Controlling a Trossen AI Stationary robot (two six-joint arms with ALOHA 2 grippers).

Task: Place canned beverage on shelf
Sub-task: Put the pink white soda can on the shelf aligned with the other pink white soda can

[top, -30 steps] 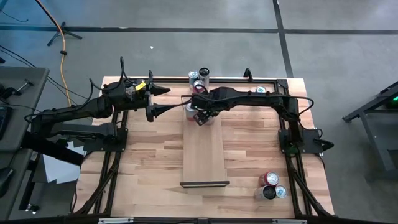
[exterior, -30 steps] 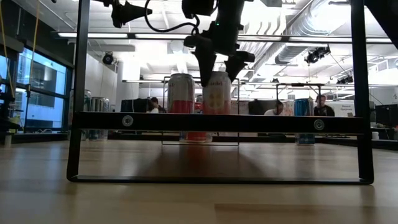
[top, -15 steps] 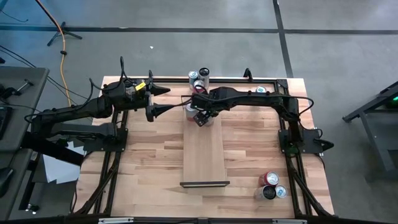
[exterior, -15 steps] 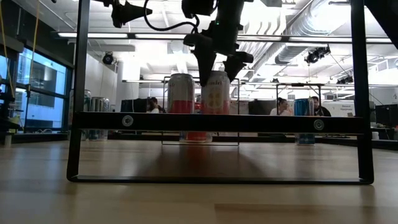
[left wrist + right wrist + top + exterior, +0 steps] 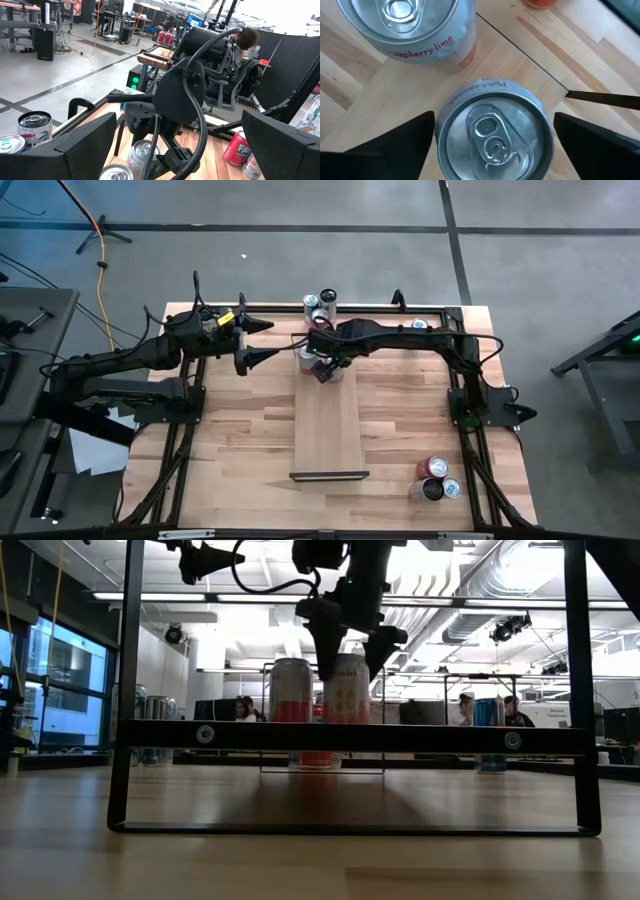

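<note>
We are seeing the pink lemonade can [image 5: 346, 690] standing upright on the far end of the shelf [image 5: 327, 430], just beside a raspberry lime can [image 5: 291, 690] that is standing there too. Compared with one second ago, the can is not moving, and the right gripper [image 5: 347, 640] is still sitting at the same height above it, but its fingers are standing further from the can's sides. In the right wrist view we are looking straight down on the lemonade can's lid, with one dark finger [image 5: 380, 145] on each side and a gap between finger and can, so the pincer is wide and is holding nothing. The right arm is reaching across the back of the table [image 5: 240, 440] to the shelf's far end. The left gripper [image 5: 258, 343] is waiting near the shelf's far left corner, its fingers spread wide and empty, as it was one second ago.
</note>
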